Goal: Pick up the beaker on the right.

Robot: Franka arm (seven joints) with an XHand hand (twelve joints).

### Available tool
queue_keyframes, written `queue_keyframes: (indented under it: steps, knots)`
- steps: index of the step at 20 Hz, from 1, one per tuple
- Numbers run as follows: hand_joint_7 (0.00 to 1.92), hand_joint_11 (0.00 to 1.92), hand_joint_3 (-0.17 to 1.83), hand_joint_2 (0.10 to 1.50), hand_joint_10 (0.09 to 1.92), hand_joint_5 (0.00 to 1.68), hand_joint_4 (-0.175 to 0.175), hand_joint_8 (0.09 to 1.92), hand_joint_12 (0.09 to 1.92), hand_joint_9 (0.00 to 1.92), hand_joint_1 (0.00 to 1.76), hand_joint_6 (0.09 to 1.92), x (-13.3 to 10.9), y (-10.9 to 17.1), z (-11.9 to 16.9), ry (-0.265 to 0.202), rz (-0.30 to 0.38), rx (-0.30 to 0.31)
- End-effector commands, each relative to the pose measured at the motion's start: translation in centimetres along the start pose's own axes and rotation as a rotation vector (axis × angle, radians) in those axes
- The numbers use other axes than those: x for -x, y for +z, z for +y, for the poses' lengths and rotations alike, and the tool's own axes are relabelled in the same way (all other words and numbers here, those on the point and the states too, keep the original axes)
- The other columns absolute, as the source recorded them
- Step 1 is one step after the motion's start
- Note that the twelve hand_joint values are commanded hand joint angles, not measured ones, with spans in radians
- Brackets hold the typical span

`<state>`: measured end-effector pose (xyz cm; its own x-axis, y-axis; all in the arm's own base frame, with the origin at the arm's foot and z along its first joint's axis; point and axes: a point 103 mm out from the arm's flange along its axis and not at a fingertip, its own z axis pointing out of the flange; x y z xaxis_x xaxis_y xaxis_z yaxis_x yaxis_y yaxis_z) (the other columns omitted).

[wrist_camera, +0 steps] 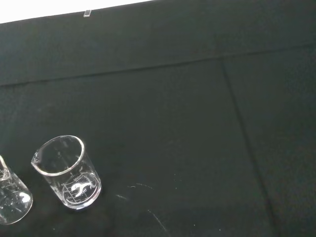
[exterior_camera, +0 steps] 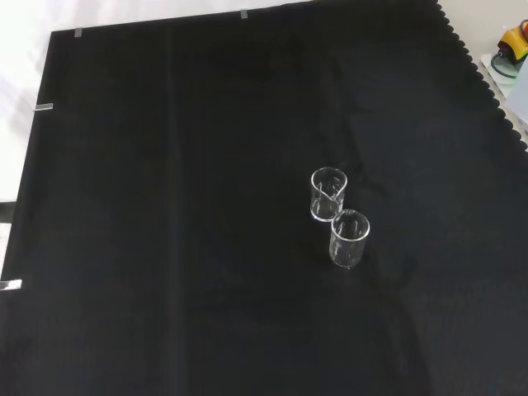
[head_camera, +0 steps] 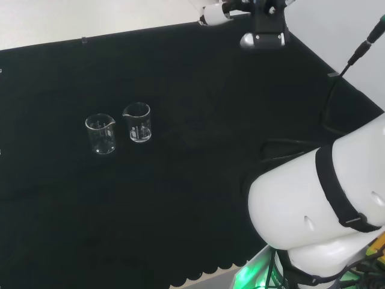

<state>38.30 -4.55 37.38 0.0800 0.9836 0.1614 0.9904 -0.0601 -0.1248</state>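
**Two beakers close together; approach not yet begun**

Head view: two clear beakers stand upright on the black cloth [head_camera: 198,198], just beside each other at the view's left. The one on the right here is the right beaker [head_camera: 137,123]; its neighbour is the left beaker [head_camera: 100,133]. The arm's white links [head_camera: 313,205] sit at the view's right, well apart from both. Judged risk: with so narrow a gap, fingers closing round the target could knock or drag the neighbour, or tip either glass.

Front view: the same pair stands one behind the other, the right beaker [exterior_camera: 328,194] higher in the view, the left beaker [exterior_camera: 349,238] just below it. Coming in from the top would meet the target first, which I judge safer.

Wrist view: the right beaker [wrist_camera: 68,172] stands whole, spout toward its neighbour [wrist_camera: 11,197] at the picture's edge. Clear glass is easily misjudged. Hand's state: cannot tell.
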Motion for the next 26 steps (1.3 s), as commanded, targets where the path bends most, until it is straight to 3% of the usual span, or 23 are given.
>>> queue_keyframes:
  steps: [1, 4, 6, 14, 18, 22, 26]
  knots:
    - [0.17, 0.0, 0.79, 0.99, 0.09, 0.1, -0.021, 0.09, 0.59, 0.24, 0.24, 0.09, 2.5, 1.6, 2.0, -0.005, 0.036, 0.007]
    - [0.17, 0.0, 0.8, 0.98, 0.09, 0.1, -0.022, 0.09, 0.6, 0.24, 0.25, 0.09, 2.1, 2.9, 3.0, 0.01, 0.067, 0.001]
    - [0.17, 0.0, 0.8, 0.97, 0.09, 0.1, -0.022, 0.09, 0.6, 0.24, 0.25, 0.09, 1.8, 4.1, 3.7, -0.019, 0.074, -0.016]
    - [0.17, 0.0, 0.86, 0.85, 0.09, 0.11, -0.023, 0.09, 0.6, 0.23, 0.39, 0.09, 2.2, 7.5, 5.4, -0.082, 0.134, 0.012]
    - [0.18, 0.0, 0.91, 0.74, 0.12, 0.11, -0.022, 0.09, 0.6, 0.23, 0.51, 0.09, 2.8, 9.6, 6.2, -0.125, 0.164, -0.017]
    - [0.21, 0.0, 0.98, 0.58, 0.26, 0.13, -0.022, 0.11, 0.65, 0.23, 0.63, 0.09, 3.1, 11.6, 6.8, -0.165, 0.194, -0.001]
    - [0.22, 0.0, 1.04, 0.5, 0.53, 0.19, -0.035, 0.3, 0.92, 0.24, 0.7, 0.09, 2.5, 13.3, 7.8, -0.198, 0.215, -0.016]
